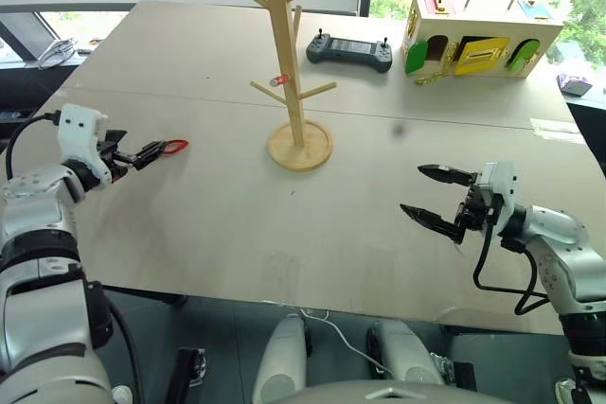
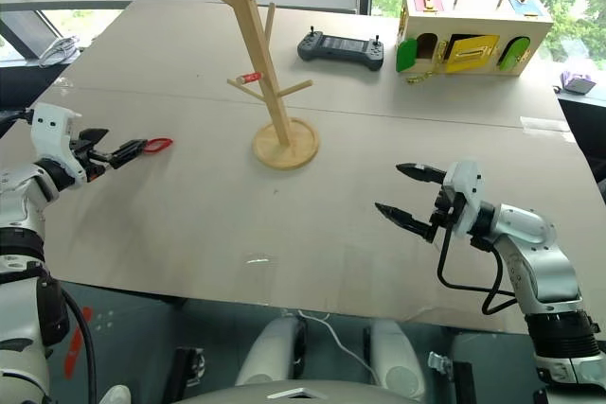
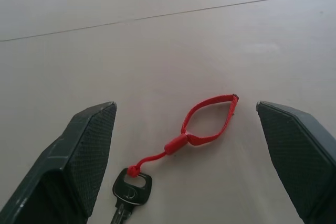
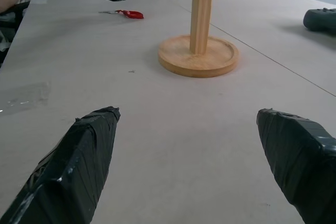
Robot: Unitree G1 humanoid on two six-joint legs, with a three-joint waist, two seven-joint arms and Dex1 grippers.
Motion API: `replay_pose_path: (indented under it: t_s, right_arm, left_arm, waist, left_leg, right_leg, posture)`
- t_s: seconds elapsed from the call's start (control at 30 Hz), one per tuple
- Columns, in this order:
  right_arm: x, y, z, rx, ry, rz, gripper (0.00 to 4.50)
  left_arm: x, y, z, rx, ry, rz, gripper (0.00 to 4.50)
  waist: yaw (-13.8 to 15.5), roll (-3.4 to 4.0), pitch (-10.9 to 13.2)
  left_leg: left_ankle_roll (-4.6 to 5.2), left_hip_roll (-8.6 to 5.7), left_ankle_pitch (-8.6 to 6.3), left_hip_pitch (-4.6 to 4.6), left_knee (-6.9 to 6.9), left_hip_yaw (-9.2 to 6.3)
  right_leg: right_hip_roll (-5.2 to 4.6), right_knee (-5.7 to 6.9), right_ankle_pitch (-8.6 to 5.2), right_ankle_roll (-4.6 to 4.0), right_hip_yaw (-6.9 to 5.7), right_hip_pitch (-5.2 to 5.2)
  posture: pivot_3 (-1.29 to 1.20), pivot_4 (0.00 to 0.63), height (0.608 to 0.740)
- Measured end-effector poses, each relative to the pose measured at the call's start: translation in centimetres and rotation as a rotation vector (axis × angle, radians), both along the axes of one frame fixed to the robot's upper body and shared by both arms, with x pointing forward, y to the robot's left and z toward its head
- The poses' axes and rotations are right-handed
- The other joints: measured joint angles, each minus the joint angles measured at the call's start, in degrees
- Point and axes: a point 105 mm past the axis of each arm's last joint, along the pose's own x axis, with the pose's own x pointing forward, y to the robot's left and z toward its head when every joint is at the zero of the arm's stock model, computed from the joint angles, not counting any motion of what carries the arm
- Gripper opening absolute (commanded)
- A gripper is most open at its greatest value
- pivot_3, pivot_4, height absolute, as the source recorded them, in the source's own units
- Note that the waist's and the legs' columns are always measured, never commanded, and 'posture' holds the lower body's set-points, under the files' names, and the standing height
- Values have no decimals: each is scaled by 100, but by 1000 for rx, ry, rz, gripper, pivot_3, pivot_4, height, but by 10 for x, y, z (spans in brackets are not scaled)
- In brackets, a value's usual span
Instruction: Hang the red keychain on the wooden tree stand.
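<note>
Red keychain [image 3: 207, 121] lies flat on the table [image 1: 284, 224], well off to the left of the wooden tree stand [image 1: 287, 63] and clear of its round base. You can see in the left wrist view that it is not yet picked up: the loop rests on the bare tabletop with its cord trailing back to the small black-headed key [image 3: 128, 195], which sits nearest the wrist. So the long axis runs roughly along the line your left gripper [image 1: 150, 153] is pointing, key end toward you and loop end away.

Your left gripper is the near one by far. Its fingers [image 3: 79, 161] stand spread wide, one on each side of the keychain, with nothing between them but the loop lying on the table. From the head camera the fingertips sit just beside the red loop, which pokes out past them toward the stand.

Your right gripper [image 1: 437, 198] is also spread wide and holds nothing, hovering over the table well apart from both the keychain and the stand, on the far side of the base.

My reading is that the coming move is a left-hand pinch, and it turns on closing across the loop rather than along it, since the loop is thin and lies flat.
</note>
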Motion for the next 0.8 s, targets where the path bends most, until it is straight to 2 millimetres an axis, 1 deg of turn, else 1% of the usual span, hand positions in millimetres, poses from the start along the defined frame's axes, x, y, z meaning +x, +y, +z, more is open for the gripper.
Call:
replay_pose_path:
  t_s: [0.27,0.4,0.6,0.8]
  right_arm:
    - [1,-2,3,6,-14,-28,4500]
    - [2,-2,4,10,-14,-32,4500]
    - [4,-2,6,14,-21,-40,4500]
    - [6,-2,10,16,-36,-47,4500]
  left_arm:
    - [-5,5,-23,14,89,19,4417]
    - [-6,7,-27,15,96,27,4417]
    - [-5,3,-36,16,111,26,4417]
    - [-4,3,-37,30,99,31,4417]
  waist:
    - [-1,0,0]
    - [1,0,0]
    - [2,0,0]
    - [2,0,0]
  left_leg:
    - [0,0,0,0,1,0]
    - [0,0,0,-1,1,0]
    - [0,0,0,-1,2,0]
    - [0,0,0,1,5,0]
  right_leg:
    - [0,2,0,0,0,0]
    - [-1,3,0,0,0,0]
    - [-1,4,0,0,0,0]
    - [-1,8,0,0,0,1]
  posture:
    - [0,150,740]
    - [0,150,740]
    - [0,150,740]
    - [0,150,740]
